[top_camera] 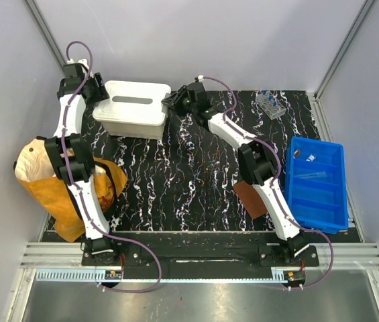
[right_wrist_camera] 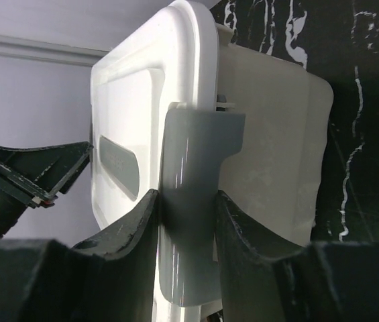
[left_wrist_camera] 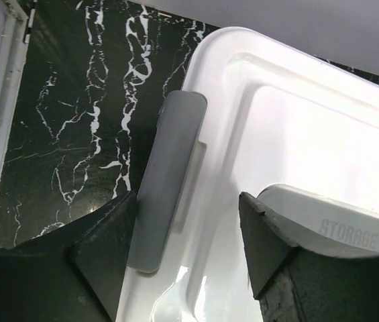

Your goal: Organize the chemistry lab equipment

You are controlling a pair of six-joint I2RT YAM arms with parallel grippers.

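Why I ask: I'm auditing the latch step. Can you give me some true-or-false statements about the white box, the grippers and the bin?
1. The right gripper clamps a grey latch on the white box. True.
2. The box's lid is off. False: it sits on the box.
3. The left gripper is shut tight. False: its fingers stand apart astride the other latch.
4. The blue bin sits at the table's right side. True.
5. The tube rack is inside the bin. False: it stands on the table behind it.
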